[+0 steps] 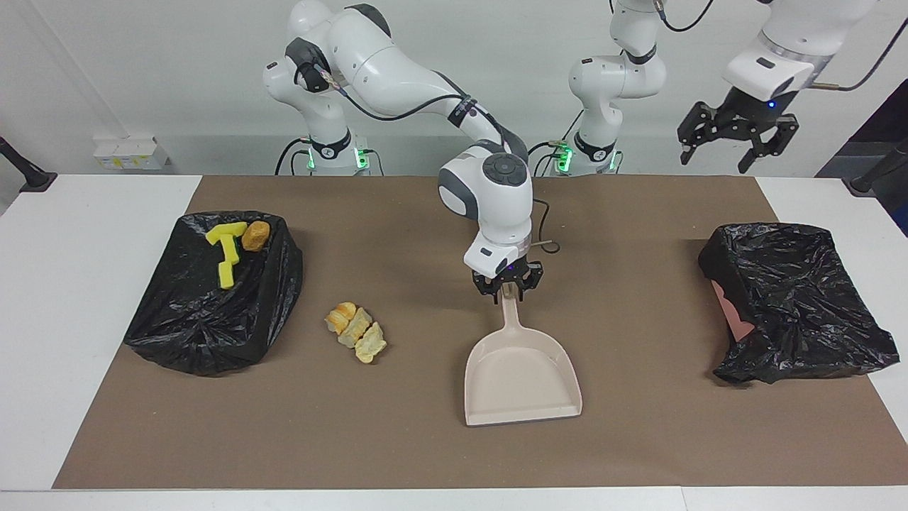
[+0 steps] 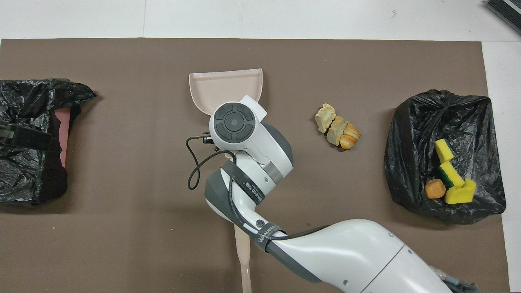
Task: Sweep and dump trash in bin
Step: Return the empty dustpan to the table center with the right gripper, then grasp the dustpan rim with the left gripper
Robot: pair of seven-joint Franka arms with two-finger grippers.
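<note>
Facing view: my right gripper (image 1: 507, 289) is at the handle of the dustpan (image 1: 521, 369), which lies flat on the mat. I can't tell if it's clamped. The left gripper (image 1: 734, 135) waits up high, wide open and empty. The tan chunks (image 1: 356, 332) sit at the pan's 9 o'clock, just short of the bin (image 1: 191, 333) that already holds the sponge pieces (image 1: 225, 255), so I reckon sweeping them in comes next. Overhead view: the arm hides the grip, and a beige handle (image 2: 244, 264) at 6 o'clock, probably the brush, is cut off.

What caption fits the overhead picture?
Right arm over the dustpan, three trash chunks beside it on the mat.
</note>
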